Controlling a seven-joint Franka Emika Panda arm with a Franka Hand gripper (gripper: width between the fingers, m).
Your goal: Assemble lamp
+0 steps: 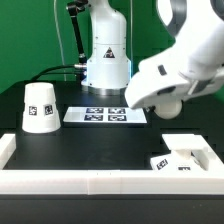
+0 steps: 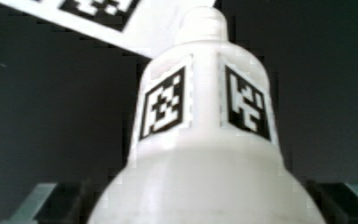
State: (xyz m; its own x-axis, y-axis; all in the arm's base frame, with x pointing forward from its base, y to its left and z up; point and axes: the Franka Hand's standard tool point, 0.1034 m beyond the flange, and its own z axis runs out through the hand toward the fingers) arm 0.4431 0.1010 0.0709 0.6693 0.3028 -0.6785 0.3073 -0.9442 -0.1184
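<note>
In the wrist view the white bulb point(image 2: 197, 130) fills the picture, with two square tags on its side and its narrow neck pointing away from the camera. My gripper point(image 2: 190, 205) is shut on its round body, and one dark finger point(image 2: 44, 202) shows at each side. In the exterior view the arm point(image 1: 175, 70) is blurred above the table's right half and the gripper and the bulb show under it. The cone shade point(image 1: 40, 107) stands upright at the exterior view's left. The flat square base point(image 1: 186, 157) lies in the front right corner.
The marker board point(image 1: 105, 115) lies at the table's middle; its corner also shows in the wrist view point(image 2: 87, 15) beyond the bulb's neck. A low white wall point(image 1: 90, 182) runs along the front edge. The robot's pedestal point(image 1: 106, 60) stands at the back.
</note>
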